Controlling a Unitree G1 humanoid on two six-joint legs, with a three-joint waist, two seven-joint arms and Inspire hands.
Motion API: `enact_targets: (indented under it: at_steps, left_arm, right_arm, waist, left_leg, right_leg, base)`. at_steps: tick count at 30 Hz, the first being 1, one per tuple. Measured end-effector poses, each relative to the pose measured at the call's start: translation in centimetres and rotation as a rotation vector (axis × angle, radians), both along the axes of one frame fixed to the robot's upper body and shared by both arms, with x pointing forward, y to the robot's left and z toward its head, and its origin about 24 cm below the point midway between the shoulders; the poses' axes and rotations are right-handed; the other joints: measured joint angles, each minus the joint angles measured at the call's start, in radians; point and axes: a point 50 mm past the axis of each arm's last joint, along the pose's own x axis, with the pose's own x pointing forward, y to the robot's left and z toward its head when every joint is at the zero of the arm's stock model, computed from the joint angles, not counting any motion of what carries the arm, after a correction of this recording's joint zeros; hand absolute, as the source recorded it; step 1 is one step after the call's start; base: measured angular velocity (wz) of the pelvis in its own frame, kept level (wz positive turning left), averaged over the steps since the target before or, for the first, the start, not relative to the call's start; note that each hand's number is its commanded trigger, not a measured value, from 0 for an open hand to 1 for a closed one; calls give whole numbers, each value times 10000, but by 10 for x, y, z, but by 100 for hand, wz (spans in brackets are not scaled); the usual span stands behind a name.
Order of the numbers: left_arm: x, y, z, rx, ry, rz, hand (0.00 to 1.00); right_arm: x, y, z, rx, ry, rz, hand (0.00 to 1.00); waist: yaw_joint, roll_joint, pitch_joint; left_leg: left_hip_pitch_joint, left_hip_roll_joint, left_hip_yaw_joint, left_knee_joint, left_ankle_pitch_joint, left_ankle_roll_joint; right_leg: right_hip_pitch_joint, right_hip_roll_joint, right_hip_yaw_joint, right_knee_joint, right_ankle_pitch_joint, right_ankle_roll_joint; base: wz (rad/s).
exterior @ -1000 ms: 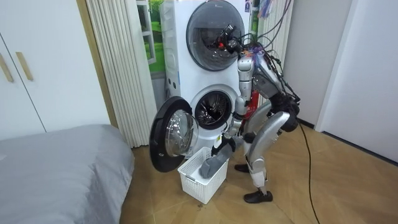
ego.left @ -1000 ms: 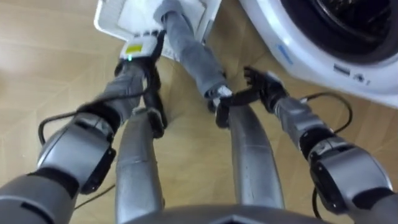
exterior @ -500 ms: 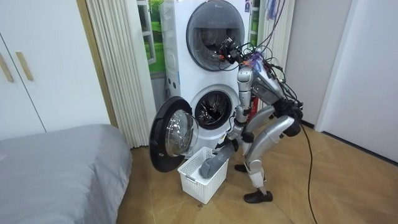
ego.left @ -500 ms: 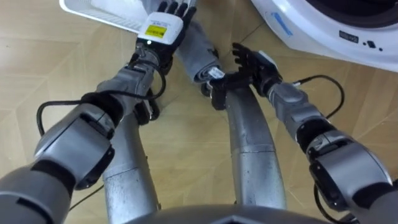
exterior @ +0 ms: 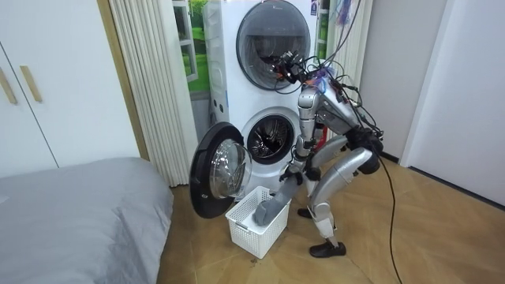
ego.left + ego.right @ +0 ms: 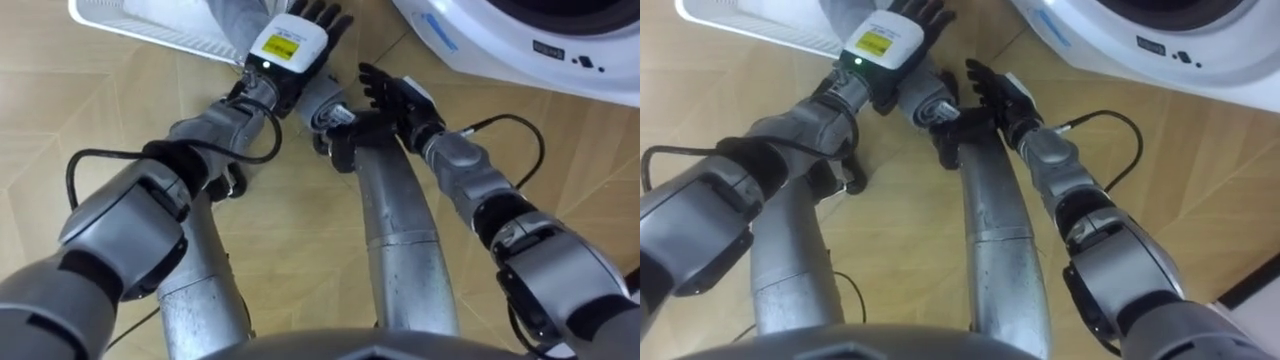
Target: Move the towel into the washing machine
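Fingers [image 6: 322, 14] of our left hand [image 6: 285, 45] lie straight along the grey towel [image 6: 312, 95], curled round nothing. Our right hand [image 6: 392, 92] spreads its own fingers wide just beside the towel's rolled end. Past our right fingertips stands the washing machine [image 6: 500, 40], its door [image 5: 215, 170] open. Behind the left fingers sits the white basket [image 6: 140, 20], with the towel trailing out of it to between both hands.

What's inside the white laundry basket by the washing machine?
A grey towel is in the white basket, with one rolled end sticking out over the rim toward the robot. Anything beneath the towel is covered by it and cannot be seen.
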Motion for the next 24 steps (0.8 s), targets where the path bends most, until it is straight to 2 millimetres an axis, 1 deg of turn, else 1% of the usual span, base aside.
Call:
enact_targets:
  at_steps: [3,5,10,16,19,20,21,24]
  left_arm:
    - [-1,-1,-2,106,306,-65,100]
    - [0,0,-2,-124,530,115,100]
    - [-1,-1,-4,-280,1039,276,100]
    - [-7,0,-15,-200,2026,364,100]
    - [-11,0,-19,-93,2412,302,100]
    - [-14,0,-23,-91,2551,301,100]
    - [-15,0,-25,-104,2625,297,100]
    - [-23,-2,-34,-105,3032,246,100]
  right_arm:
    - [-1,2,-1,50,6,-59,0]
    - [-1,3,-1,44,23,-78,0]
    - [-3,3,-5,-21,192,-186,0]
    - [-9,-1,-13,-242,617,-274,0]
    - [-13,-4,-18,-347,815,-312,0]
    - [-15,-5,-20,-346,905,-293,0]
    - [-16,-6,-20,-350,939,-283,0]
    - [-21,-11,-27,-516,1270,-228,0]
  waist:
    - [-74,-12,-13]
    - [-155,-24,-22]
    - [-234,-44,-35]
    - [-222,-39,-51]
    - [-194,-7,-70]
    - [-190,31,-92]
    - [-183,35,-97]
    - [-26,66,-117]
  left_leg:
    - [18,1,5,-4,2,-3]
    - [77,-5,30,-3,2,-2]
    - [409,-13,30,-68,1,-2]
    - [1019,-19,29,-216,4,-1]
    - [1372,-26,46,-391,19,4]
    - [1516,-27,52,-465,19,4]
    - [1610,-36,70,-508,19,5]
    - [2174,-52,159,-793,31,15]
  right_leg:
    - [4,6,10,8,0,-2]
    - [36,-7,25,16,1,-1]
    - [379,-18,10,-43,-4,4]
    - [1021,-14,10,-229,7,24]
    - [1396,-1,-1,-436,51,68]
    - [1548,-1,-4,-538,72,80]
    - [1626,-1,-8,-569,76,87]
    - [2145,14,7,-838,110,125]
  base:
    - [0]
    - [0]
    - [0]
    - [0]
    - [0]
    - [0]
    - [0]
    - [-3]
